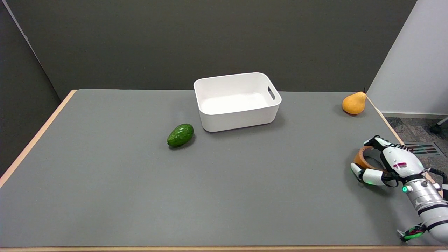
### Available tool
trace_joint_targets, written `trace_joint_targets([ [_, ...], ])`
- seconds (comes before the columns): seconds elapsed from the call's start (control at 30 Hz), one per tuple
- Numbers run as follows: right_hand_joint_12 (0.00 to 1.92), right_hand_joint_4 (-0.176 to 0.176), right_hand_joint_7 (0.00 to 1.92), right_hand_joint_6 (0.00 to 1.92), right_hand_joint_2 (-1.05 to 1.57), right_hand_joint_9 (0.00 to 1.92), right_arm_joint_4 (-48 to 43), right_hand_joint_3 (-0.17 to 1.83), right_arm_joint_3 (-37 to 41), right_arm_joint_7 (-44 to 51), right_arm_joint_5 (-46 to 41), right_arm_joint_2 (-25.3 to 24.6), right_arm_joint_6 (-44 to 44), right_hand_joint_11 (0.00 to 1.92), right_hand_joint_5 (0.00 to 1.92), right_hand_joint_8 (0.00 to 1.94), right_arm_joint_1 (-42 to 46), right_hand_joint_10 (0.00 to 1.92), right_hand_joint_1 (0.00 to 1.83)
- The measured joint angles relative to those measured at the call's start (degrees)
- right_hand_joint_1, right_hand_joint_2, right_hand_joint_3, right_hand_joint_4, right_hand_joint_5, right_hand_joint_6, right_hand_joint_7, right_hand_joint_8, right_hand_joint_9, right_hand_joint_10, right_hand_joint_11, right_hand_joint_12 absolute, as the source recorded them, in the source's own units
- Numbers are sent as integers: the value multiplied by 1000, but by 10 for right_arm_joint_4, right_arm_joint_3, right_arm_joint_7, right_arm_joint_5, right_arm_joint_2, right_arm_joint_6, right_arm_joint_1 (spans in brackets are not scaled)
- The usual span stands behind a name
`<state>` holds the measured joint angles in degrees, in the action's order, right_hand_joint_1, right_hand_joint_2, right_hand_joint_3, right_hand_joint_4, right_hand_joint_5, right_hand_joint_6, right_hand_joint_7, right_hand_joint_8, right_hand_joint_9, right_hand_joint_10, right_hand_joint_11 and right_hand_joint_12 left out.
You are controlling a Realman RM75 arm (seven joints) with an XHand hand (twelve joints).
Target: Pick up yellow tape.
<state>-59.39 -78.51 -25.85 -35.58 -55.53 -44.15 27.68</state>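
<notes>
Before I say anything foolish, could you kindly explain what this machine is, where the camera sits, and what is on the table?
This is one view, from a camera above the table's near side, looking down and across it. At lower right a white robot arm ends in a black-and-white many-fingered right hand, steered remotely by a person. Its fingers are curled around the yellow tape, a ring near the table's right edge; whether the tape is off the surface I cannot tell. Also on the grey table: a white bin, a green avocado and an orange-yellow pear.
</notes>
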Motion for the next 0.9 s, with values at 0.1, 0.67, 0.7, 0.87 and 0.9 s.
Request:
trace_joint_targets([
  [0.1, 1921, -176, 788, 1483, 1184, 842, 17, 255, -15, 8, 1, 0, -37, 688, 512, 1573, -8, 1475, 1173],
  [0.67, 1921, -125, 843, 1479, 974, 1034, 53, 582, -70, 32, 1, 7, -237, 1160, 751, 1941, -68, 1921, 1046],
  [0.7, 1921, -127, 847, 1478, 973, 1038, 48, 584, -72, 32, 1, 9, -242, 1161, 751, 1941, -71, 1921, 1047],
  [0.87, 1921, -137, 864, 1480, 966, 1047, 20, 596, -83, 35, 4, 23, -261, 1161, 754, 1941, -106, 1921, 1053],
  [0.9, 1921, -140, 868, 1482, 963, 1050, 14, 601, -87, 35, 5, 26, -263, 1161, 754, 1941, -118, 1921, 1054],
])
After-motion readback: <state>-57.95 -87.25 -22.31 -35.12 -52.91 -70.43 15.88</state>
